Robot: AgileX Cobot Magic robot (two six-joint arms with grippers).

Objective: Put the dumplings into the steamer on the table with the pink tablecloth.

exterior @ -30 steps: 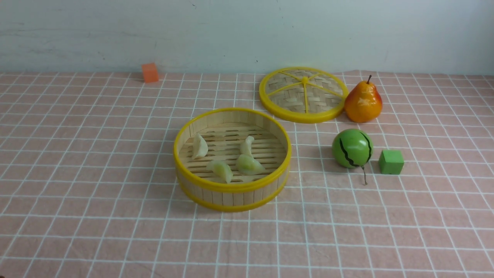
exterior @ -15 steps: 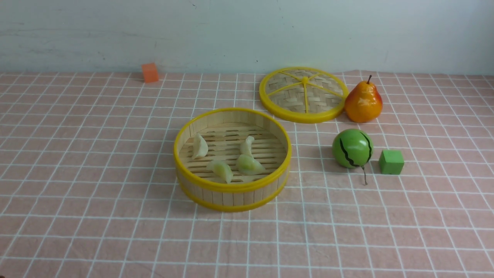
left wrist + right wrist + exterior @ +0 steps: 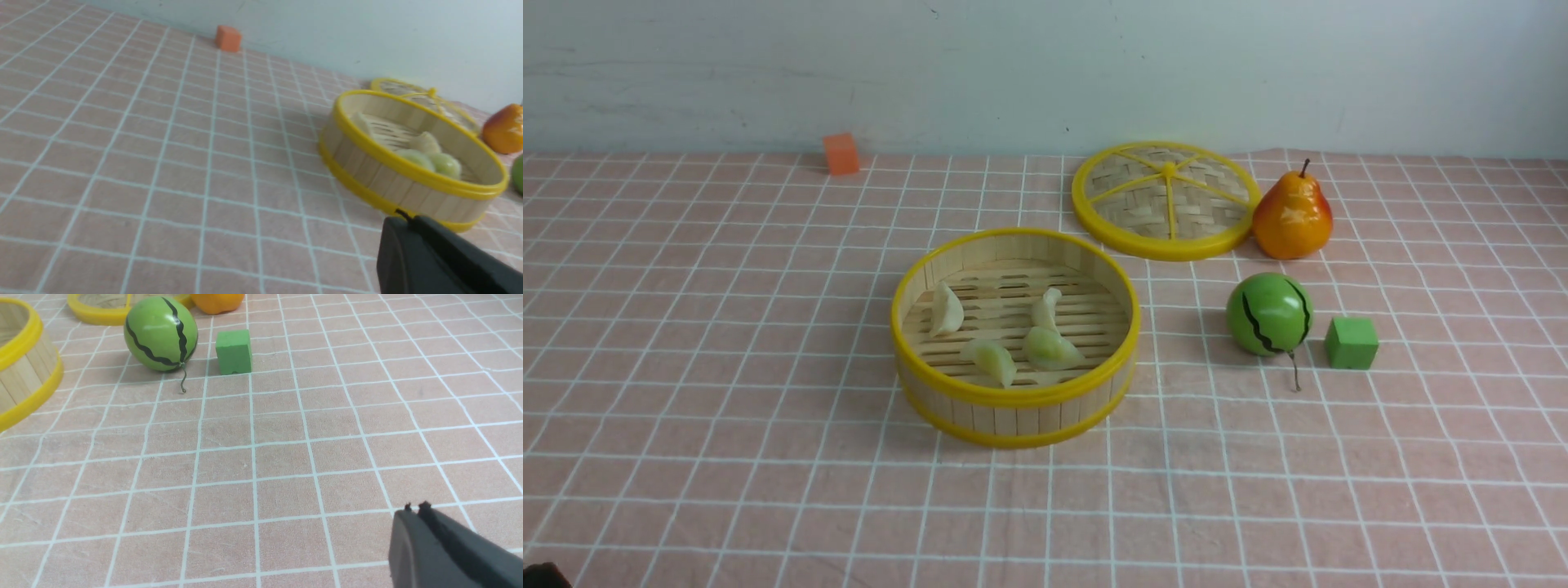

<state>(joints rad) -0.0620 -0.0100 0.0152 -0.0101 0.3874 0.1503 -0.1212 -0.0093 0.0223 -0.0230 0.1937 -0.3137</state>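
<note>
Since a second ago, only a dark tip (image 3: 543, 574) is creeping into the front view's lower left corner. All four dumplings (image 3: 1001, 331) are lying inside the steamer (image 3: 1013, 398) on the pink tablecloth (image 3: 727, 343). Both the left gripper (image 3: 406, 218) and right gripper (image 3: 413, 508) are sitting pressed together, gripping nothing.
</note>
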